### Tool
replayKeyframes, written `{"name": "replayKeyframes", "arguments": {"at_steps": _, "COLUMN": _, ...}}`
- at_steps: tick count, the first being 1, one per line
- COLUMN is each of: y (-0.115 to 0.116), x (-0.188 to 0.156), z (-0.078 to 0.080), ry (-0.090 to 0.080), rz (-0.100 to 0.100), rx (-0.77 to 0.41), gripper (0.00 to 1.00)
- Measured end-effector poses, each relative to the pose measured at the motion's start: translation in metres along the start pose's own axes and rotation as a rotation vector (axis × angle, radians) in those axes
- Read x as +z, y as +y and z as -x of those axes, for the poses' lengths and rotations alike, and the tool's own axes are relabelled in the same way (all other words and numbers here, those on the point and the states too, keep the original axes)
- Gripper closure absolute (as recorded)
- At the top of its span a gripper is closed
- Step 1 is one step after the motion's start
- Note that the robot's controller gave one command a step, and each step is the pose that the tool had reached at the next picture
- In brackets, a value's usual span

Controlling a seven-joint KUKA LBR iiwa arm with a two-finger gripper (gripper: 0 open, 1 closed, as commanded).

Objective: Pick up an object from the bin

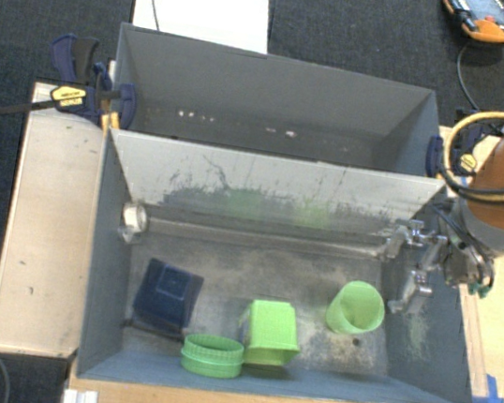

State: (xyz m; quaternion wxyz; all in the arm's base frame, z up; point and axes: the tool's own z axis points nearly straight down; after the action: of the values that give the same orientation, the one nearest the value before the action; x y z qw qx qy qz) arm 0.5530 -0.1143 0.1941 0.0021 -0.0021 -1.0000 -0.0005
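My claw (408, 293) hangs near the right wall of the bin (278, 96), just beside the light green cup (356, 307); whether it is apart or together I cannot tell. Risk noted: a descent here may scrape that wall or clip the cup's rim; the cup would likely roll clear.

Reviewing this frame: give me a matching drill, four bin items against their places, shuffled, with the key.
Things:
1. blue box
2. green ring
3. green cube
4. green cup

Places:
A. farthest right, nearest the pincer
B. frontmost of the four
C. farthest left
D. between ring and cup

Pairs: 1-C, 2-B, 3-D, 4-A
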Motion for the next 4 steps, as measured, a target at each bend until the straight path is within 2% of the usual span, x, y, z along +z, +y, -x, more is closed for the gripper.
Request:
{"name": "replayKeyframes", "arguments": {"at_steps": 1, "y": 0.0, "x": -0.005, "z": 0.001, "ry": -0.008, "rz": -0.001, "rx": -0.003, "gripper": 0.0}}
{"name": "replayKeyframes", "arguments": {"at_steps": 2, "y": 0.001, "x": 0.007, "z": 0.0, "ry": -0.019, "rz": -0.004, "rx": -0.007, "gripper": 0.0}}
{"name": "replayKeyframes", "arguments": {"at_steps": 3, "y": 0.003, "x": 0.063, "z": 0.002, "ry": -0.014, "rz": -0.003, "rx": -0.019, "gripper": 0.0}}
{"name": "replayKeyframes", "arguments": {"at_steps": 4, "y": 0.002, "x": 0.097, "z": -0.012, "ry": -0.015, "rz": -0.001, "rx": 0.027, "gripper": 0.0}}
